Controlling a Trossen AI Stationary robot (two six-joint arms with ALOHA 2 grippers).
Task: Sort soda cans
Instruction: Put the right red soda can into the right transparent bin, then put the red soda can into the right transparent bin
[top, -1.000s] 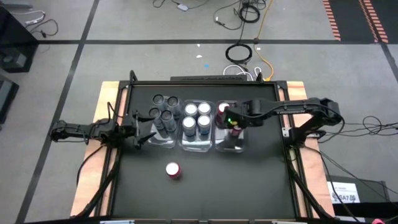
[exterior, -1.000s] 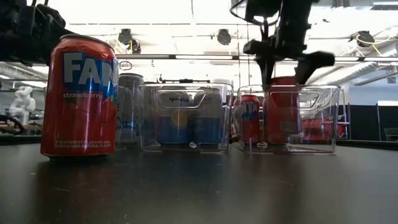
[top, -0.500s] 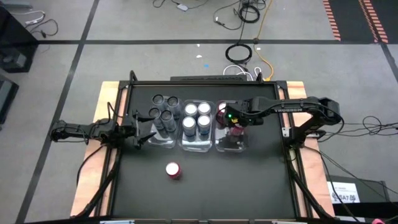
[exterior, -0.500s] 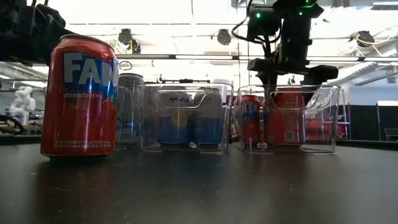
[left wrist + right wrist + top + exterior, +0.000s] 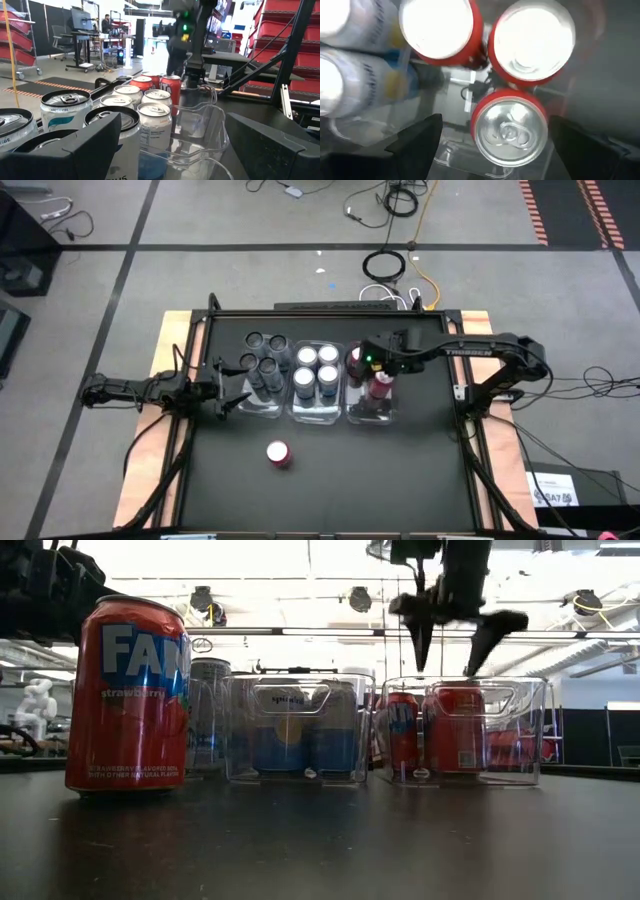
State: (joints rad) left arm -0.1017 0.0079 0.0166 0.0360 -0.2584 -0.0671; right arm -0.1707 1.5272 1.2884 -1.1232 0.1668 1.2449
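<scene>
Red is the colour left to finish: one red can [image 5: 278,453] stands upright and alone on the open worktop [image 5: 400,470], toward the front, well apart from the three clear bins. Your right tool [image 5: 447,632] hangs above the right-hand bin [image 5: 530,730], fingers spread and holding nothing, directly over the three red cans [image 5: 510,131] already standing inside. The left tool [image 5: 228,393] waits at the left edge beside the dark grey cans [image 5: 264,355], fingers apart and empty too. The blue-silver cans [image 5: 315,370] fill the middle bin. From your right tool the lone can lies forward and to the left; the left tool looks somewhat nearer it. Its long axis is vertical, so I'd expect a grasp from the side or from above.
</scene>
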